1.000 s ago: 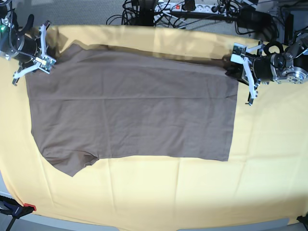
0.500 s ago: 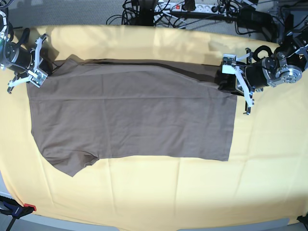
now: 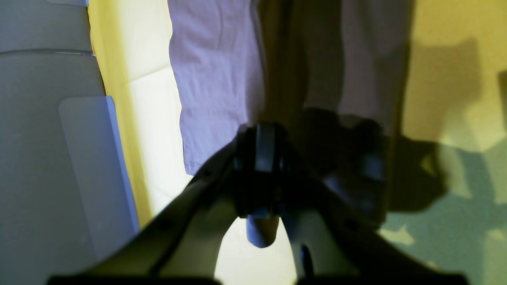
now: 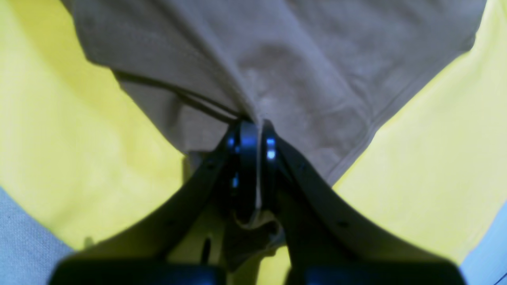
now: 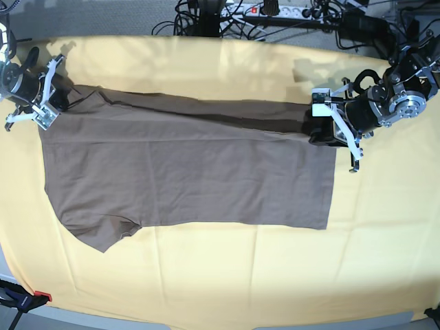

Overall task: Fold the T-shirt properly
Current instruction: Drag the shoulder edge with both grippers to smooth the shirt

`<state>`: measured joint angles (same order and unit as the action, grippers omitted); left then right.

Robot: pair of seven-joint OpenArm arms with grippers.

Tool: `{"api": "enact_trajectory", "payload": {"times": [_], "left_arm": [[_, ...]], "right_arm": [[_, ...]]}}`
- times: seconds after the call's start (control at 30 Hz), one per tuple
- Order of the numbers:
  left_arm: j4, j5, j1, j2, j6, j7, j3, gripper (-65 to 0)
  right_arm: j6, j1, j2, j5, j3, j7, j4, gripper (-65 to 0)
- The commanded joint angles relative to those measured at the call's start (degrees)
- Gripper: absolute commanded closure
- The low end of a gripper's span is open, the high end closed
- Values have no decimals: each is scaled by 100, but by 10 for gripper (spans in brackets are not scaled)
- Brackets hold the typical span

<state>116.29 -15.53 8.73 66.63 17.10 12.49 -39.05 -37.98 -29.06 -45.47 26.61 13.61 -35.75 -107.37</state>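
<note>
Both grippers, left gripper point(image 5: 328, 127) and right gripper point(image 5: 49, 103), pinch the T-shirt point(image 5: 185, 172) far edge; next, open and let it go.

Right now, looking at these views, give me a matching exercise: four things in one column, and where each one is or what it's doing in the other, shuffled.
Things:
1. T-shirt
2. Yellow cloth
3. Left gripper
4. Power strip

States:
A. beyond the far edge, among cables
B. shut on the shirt's right edge in the base view
C. lying under the shirt
D. pinched at both far corners

Pairs: 1-D, 2-C, 3-B, 4-A
</note>
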Motion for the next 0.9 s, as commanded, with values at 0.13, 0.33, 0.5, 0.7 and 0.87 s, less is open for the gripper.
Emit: {"api": "enact_trajectory", "payload": {"times": [0.13, 0.33, 0.5, 0.7, 0.87], "left_arm": [[52, -15, 66, 114, -87, -37, 59, 0], [52, -59, 66, 96, -157, -39, 59, -17], [52, -380, 118, 114, -568, -39, 59, -334], [-57, -330, 494, 116, -586, -39, 59, -399], [-55, -2, 658, 120, -627, -39, 59, -399]], "right_arm": [[48, 238, -85, 39, 57, 144, -33, 0], [48, 337, -90, 31, -68, 321, -33, 0], [284, 520, -90, 7, -127, 317, -33, -108], [317, 715, -92, 9, -127, 317, -35, -185], [608, 820, -103, -9, -125, 201, -68, -185]]}}
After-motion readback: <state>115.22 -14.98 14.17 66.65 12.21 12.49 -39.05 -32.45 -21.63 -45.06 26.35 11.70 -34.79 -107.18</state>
